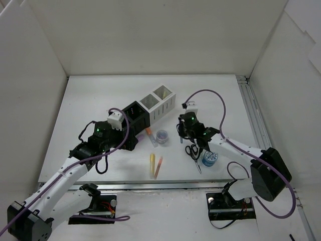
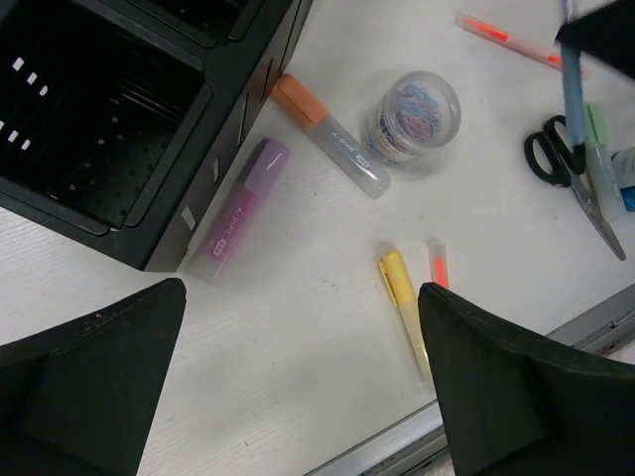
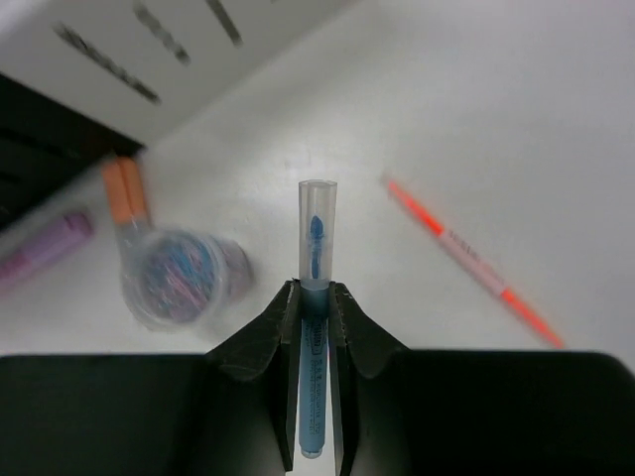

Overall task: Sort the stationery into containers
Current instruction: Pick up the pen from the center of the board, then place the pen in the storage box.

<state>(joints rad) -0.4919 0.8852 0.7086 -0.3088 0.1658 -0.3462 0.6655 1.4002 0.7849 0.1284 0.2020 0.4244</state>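
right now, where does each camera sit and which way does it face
Top external: above and behind the bases, facing down and forward over the table; shows the left arm and right arm.
Left wrist: on the left arm's wrist, facing down at the black compartments and purple-capped marker; the open left gripper frames the bottom.
Right wrist: on the right arm's wrist, facing down along the right gripper, shut on a blue pen.
Shared: both wrist views show the clip tub and orange-capped marker.
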